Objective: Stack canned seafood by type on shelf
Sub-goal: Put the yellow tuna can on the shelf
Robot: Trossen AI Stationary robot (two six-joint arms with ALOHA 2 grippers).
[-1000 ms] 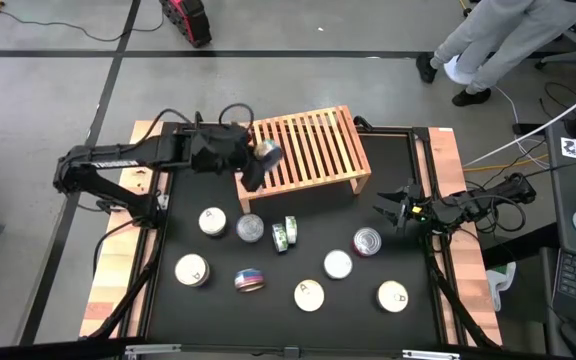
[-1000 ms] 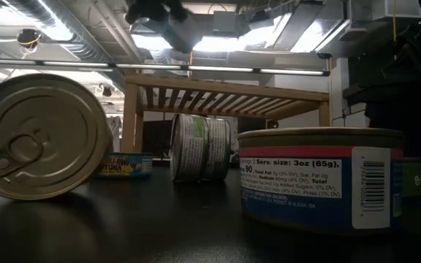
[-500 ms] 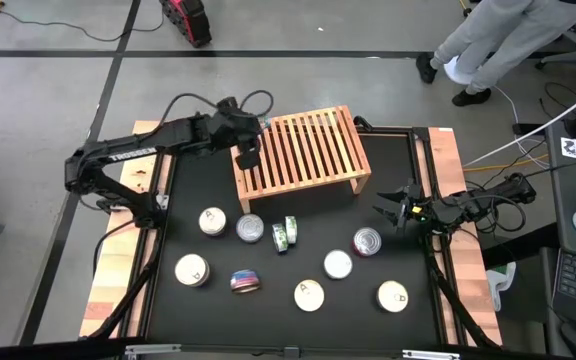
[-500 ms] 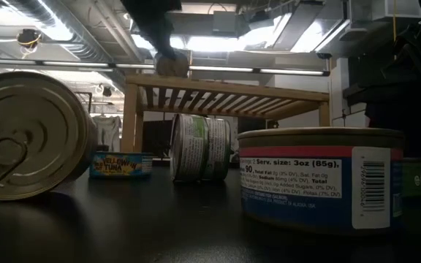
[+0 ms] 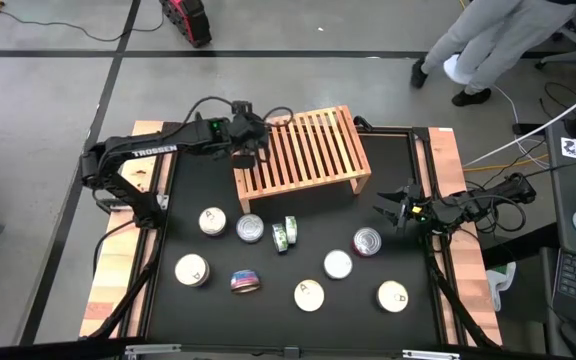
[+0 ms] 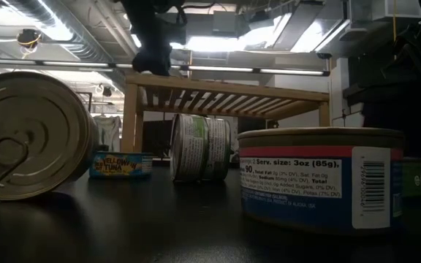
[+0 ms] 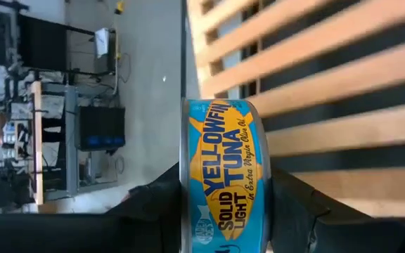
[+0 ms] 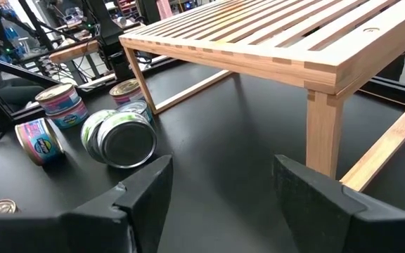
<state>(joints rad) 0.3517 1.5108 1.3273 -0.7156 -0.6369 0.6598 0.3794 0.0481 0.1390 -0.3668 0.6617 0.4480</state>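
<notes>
Left claw point(image 7: 223, 211) pinched a blue yellowfin tuna tin point(image 7: 225, 176) at the wooden shelf's point(image 5: 308, 150) left rear corner, having moved back there. Right claw point(image 5: 390, 210) waited spread over the black surface point(image 5: 298, 265). A person's legs point(image 5: 488, 40) stood on the grey floor beyond.

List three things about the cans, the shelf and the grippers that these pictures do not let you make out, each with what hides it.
- High view: the yellowfin tuna can in the left gripper; the gripper covers it.
- Left wrist view: whether that can touches the shelf; the frame's edge cuts it.
- Low view: the right gripper is out of view.
</notes>
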